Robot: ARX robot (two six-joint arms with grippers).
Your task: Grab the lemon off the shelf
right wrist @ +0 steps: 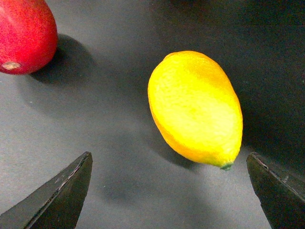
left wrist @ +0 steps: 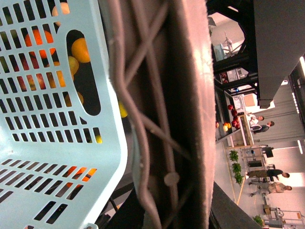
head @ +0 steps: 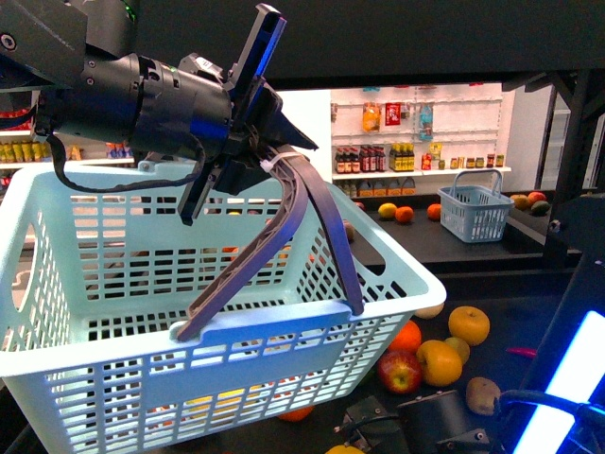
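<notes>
Right wrist view: your right claw gapes wide, empty, lemon just ahead between its tips; left claw grips basket handle.

Black shelf, flat dark tiers. On the near tier, to the right: loose fruit lying straight on the surface. An orange, a red apple just beside it, a yellow-orange fruit right of the apple, a yellow fruit farther back, a brown one nearest. On the far tier: a small grey-blue basket, 3 orange-toned fruits to its left. In the right wrist view: a lemon on its side on the bare dark surface, a red fruit apart from it.
</notes>
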